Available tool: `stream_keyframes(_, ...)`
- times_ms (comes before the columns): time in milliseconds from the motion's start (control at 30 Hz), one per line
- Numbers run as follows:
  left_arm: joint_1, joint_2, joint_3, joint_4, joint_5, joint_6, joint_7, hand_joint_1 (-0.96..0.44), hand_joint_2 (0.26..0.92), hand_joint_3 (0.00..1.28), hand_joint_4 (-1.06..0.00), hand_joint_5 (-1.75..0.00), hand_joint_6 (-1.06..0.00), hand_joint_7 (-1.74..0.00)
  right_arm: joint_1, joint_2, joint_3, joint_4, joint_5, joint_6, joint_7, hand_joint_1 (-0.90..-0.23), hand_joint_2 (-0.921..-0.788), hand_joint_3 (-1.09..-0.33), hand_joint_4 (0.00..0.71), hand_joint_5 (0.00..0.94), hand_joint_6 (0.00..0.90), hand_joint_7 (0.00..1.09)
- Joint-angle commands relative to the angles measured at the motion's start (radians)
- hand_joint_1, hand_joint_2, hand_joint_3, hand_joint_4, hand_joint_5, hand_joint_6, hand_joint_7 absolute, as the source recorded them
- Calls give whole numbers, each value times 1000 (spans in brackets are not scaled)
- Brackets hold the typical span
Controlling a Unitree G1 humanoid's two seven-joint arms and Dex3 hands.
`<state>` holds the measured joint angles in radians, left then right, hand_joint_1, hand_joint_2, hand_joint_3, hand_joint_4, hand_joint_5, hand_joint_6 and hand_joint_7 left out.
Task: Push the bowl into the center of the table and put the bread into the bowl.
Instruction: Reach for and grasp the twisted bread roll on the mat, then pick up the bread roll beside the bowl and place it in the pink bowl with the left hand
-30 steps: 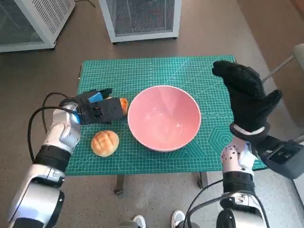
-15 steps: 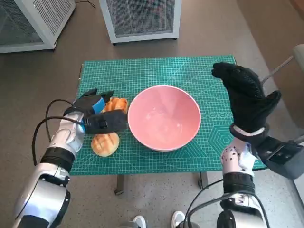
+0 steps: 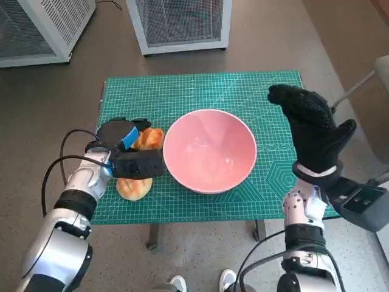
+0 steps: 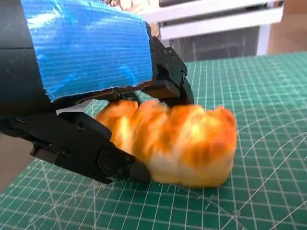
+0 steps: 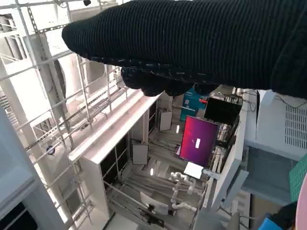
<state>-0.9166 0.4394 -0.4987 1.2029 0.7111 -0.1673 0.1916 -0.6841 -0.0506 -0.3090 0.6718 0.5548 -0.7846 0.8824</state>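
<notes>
On the green mat (image 3: pixel 200 91), left of the bowl (image 3: pixel 209 158), my left hand (image 3: pixel 124 152) sits over 2 pieces of bread. The orange loaf (image 3: pixel 149 139) lies just beside the bowl's left rim; the round bun (image 3: pixel 134 187) lies nearer me, partly under my wrist's camera housing.

Left wrist view, close up: loaf (image 4: pixel 177 143) rests on the mat (image 4: pixel 268 120), w/ my black fingers (image 4: pixel 96 153) wrapped round it. 1 finger runs along its near side at mat level, another (image 4: pixel 168 76) curls over the top, touching the crust. So left hand (image 4: pixel 81 52) = closed around the loaf, loaf not lifted. Far end of the loaf sticks out past the fingers.

Bowl is pink, upright, roughly mid-table. Neither bread is in it.

My right hand (image 3: pixel 313 131) is raised above the mat's right side, well apart from the bowl, touching nothing. Fingers look extended & close together, holding nothing. Right wrist view shows the glove (image 5: pixel 192 43) as a dark band w/ mostly a room, shelving and a screen (image 5: pixel 197 141) beyond.
</notes>
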Motion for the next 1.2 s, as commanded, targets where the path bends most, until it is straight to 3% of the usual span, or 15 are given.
stream_keyframes(33,-11,21,-6,-1,11,-8,26,1,920,112,-647,-1246,-577,-1150,35,3,5,-13,8,16,1,-587,-921,-568,356,5,74,664)
stream_keyframes(367,5,80,57,-158,-32,11,11,1,920,114,-615,-1216,-596,-1226,37,5,11,-15,0,17,-7,-583,-921,-570,356,4,73,663)
stream_keyframes(767,198,168,247,-738,-69,82,26,1,920,101,-668,-1195,-575,-1209,26,8,14,3,3,17,2,-577,-921,-569,357,4,72,661)
stream_keyframes(1000,304,149,326,-1018,-54,100,35,1,920,96,-675,-1181,-579,-1212,26,14,19,4,5,21,7,-575,-921,-571,357,3,69,659)
stream_keyframes(1200,362,108,331,-1202,-25,112,18,1,920,88,-676,-1184,-595,-1192,28,15,22,-1,8,25,13,-575,-921,-572,357,3,67,659)
